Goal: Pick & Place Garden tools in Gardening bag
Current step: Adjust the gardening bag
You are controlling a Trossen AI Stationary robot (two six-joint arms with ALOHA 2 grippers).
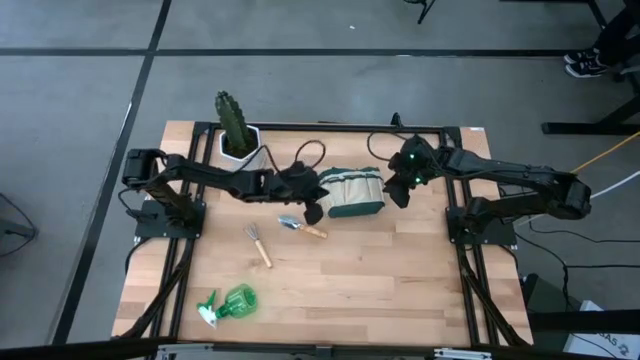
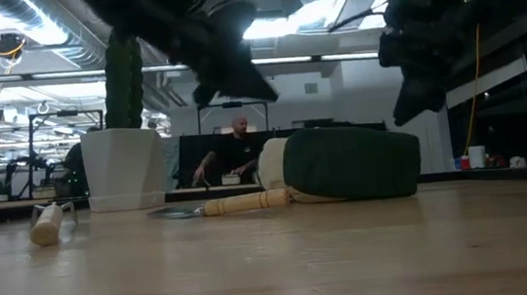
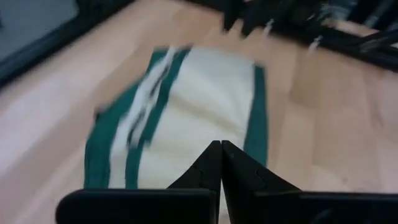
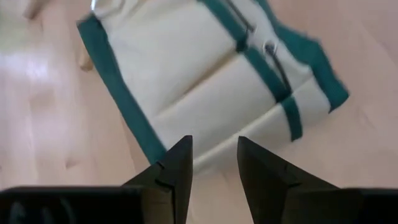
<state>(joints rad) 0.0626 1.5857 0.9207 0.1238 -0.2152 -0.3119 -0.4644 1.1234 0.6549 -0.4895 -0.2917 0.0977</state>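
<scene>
The olive-green and cream gardening bag [image 1: 355, 192] lies on its side at the table's middle; it also shows in the low view [image 2: 353, 163]. My left gripper [image 1: 310, 207] hovers shut and empty over the bag's left end [image 3: 186, 106]. My right gripper [image 1: 400, 190] hovers open over the bag's right end [image 4: 205, 81], touching nothing. The wooden-handled trowel [image 1: 300, 227] lies just in front of the bag. The rake [image 1: 258, 243] lies left of the trowel. The green spray bottle [image 1: 230, 303] lies near the front left edge. The pruners are not in view.
The green cactus in its white hexagonal pot [image 1: 238, 135] stands at the table's far edge, behind my left arm. A person [image 2: 239, 150] sits in the room beyond the table. Bare wood lies at the table's front right [image 1: 400, 280].
</scene>
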